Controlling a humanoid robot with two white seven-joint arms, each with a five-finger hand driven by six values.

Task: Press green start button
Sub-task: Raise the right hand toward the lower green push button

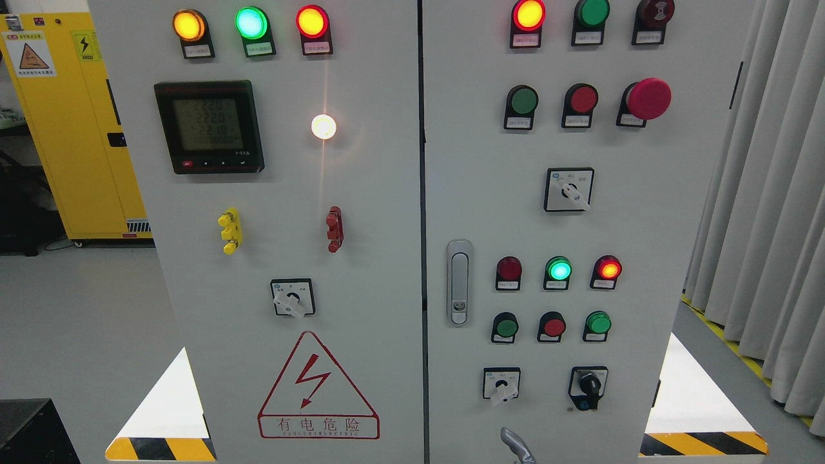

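Note:
The grey control cabinet has two doors. On the right door point(644, 225) a green button point(523, 100) sits in the upper row beside a red button point(583, 98) and a red mushroom button point(648, 98). Lower down are a dark green button point(506, 327), a red button point(553, 326) and a brighter green button point(599, 322), below a lit green lamp point(559, 269). The labels are too small to read. A grey fingertip of my right hand point(515, 446) pokes up at the bottom edge, well below the lower buttons and touching none. The left hand is out of view.
Rotary switches point(568, 190) point(501, 385) point(588, 385) and a door latch point(458, 281) stand on the right door. The left door carries a meter point(209, 126), lamps and a warning triangle point(318, 386). A yellow cabinet point(71, 129) stands at the left, curtains point(773, 193) at the right.

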